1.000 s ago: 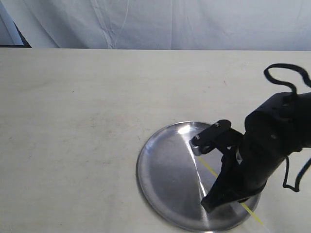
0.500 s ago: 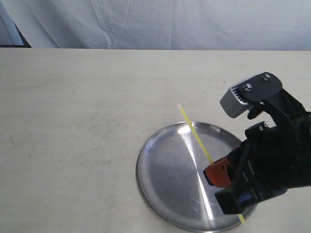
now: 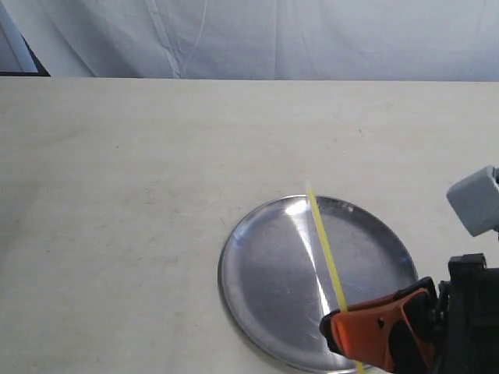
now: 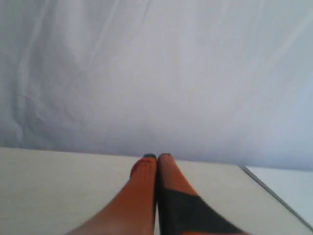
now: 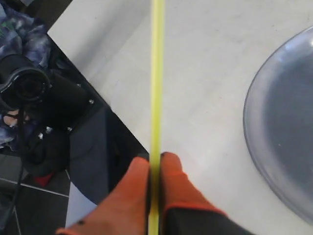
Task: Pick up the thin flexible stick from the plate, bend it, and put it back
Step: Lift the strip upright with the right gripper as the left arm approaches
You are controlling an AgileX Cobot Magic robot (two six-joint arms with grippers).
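Your right gripper pinches the thin flexible stick.
From there it runs toward 11 o'clock, across the plate.

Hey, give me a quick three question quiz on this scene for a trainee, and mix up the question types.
1. True or false: the right gripper is shut on the stick.
2. Pick one. The stick is: A) lying flat on the plate; B) held up, straight; C) bent into a wave.
3. Fill in: the left gripper is shut and holds ____.

Key: 1 true; 2 B; 3 nothing.
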